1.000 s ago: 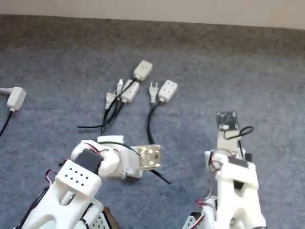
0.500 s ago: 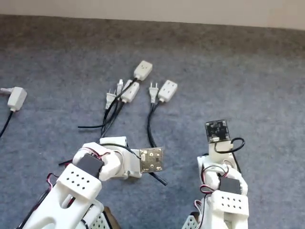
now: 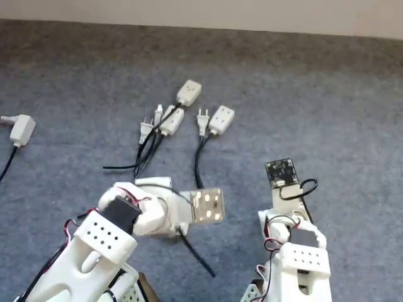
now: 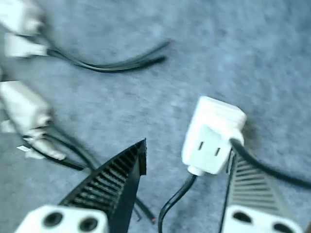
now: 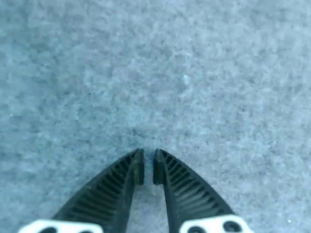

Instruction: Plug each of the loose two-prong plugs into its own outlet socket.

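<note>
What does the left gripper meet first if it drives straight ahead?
Probably the white outlet socket, lying just ahead between the left gripper's open fingers; depth is hard to judge.

Soft, even light across the grey carpet [image 3: 352,94], no glare, far edge a shade darker, shadows thin and faint (deepest beside the white socket [image 4: 214,133], left wrist view).

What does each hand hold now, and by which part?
Nothing is gripped. The left hand stands open around the white socket; the right hand is shut and empty.
</note>
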Tool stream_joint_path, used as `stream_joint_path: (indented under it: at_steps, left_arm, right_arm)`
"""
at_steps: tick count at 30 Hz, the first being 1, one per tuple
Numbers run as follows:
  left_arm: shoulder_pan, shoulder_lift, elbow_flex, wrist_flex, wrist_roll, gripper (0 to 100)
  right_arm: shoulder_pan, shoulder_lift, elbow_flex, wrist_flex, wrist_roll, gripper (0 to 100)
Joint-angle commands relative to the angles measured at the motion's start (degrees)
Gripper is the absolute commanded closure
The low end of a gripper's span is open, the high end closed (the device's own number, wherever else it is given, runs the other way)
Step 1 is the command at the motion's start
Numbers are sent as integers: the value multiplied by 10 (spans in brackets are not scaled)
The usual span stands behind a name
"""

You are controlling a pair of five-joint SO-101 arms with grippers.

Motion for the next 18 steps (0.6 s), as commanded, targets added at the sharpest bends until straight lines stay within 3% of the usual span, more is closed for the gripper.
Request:
stream_joint_path:
  at_steps: [1,5,9,14,18]
  left_arm:
    - [-15,17,-61,20,21,732]
    - [-22,123,-79,15,33,732]
    - [-57,241,-178,39,87,733]
    - [-83,311,-313,204,135,737]
    - [-91,325,-324,311,134,737]
  right_arm:
    - [-3,73,-35,-5,5,948]
    - [-2,107,-47,-12,4,948]
    - [-2,108,-49,-12,4,948]
    - [-2,108,-49,-12,5,948]
    - [-2,108,-49,-12,6,948]
